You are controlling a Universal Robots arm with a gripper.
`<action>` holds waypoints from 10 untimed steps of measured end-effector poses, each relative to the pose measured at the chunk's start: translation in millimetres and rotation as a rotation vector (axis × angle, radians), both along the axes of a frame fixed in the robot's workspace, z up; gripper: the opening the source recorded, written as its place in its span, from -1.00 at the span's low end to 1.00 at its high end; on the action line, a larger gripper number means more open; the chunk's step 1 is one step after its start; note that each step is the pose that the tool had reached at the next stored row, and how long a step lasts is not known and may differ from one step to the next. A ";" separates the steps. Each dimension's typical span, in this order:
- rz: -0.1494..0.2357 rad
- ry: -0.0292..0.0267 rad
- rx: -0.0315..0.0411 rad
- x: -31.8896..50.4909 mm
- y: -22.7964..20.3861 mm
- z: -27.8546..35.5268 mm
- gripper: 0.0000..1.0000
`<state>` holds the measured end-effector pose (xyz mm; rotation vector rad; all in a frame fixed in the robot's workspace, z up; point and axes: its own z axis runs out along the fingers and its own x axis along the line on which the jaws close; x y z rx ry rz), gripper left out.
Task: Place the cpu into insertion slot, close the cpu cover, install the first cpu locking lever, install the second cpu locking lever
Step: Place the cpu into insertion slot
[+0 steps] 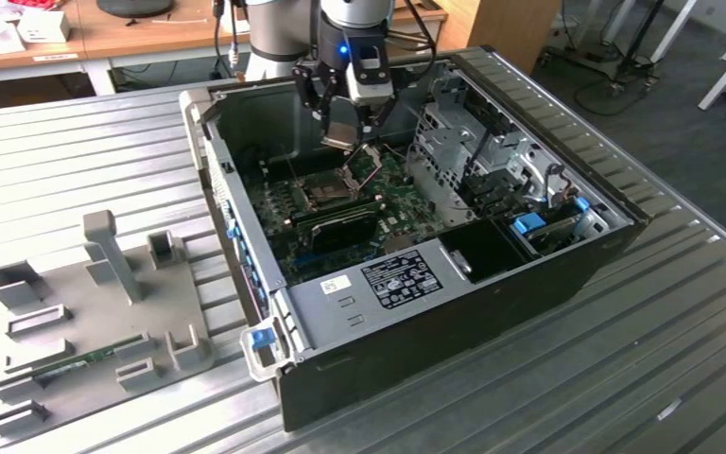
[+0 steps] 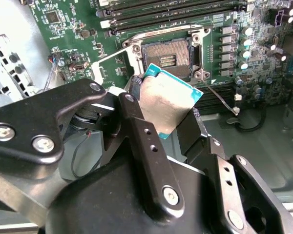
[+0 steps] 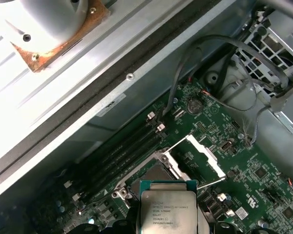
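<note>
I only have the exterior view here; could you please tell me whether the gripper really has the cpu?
Observer: Yes; in the second wrist view the black fingers pinch the cpu by two opposite edges.
Operator: Is the socket ready?
Observer: In the first wrist view the cpu cover stands swung open, leaving the insertion slot uncovered.
Operator: Is the chip seated?
Observer: No; it hangs clear of the slot.

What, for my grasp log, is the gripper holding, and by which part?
The small flat square cpu, silvery with teal edging, pinched by two opposite edges between the black jaws of the gripper.
</note>
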<state>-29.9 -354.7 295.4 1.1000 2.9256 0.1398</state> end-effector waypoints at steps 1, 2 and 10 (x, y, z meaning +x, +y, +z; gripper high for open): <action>-0.013 0.0000 0.0000 0.0 0.0 0.0 0.08; -0.028 0.0000 -0.0001 0.0 0.0 -0.1 0.08; -0.073 0.0001 -0.0001 0.0 0.0 -0.2 0.08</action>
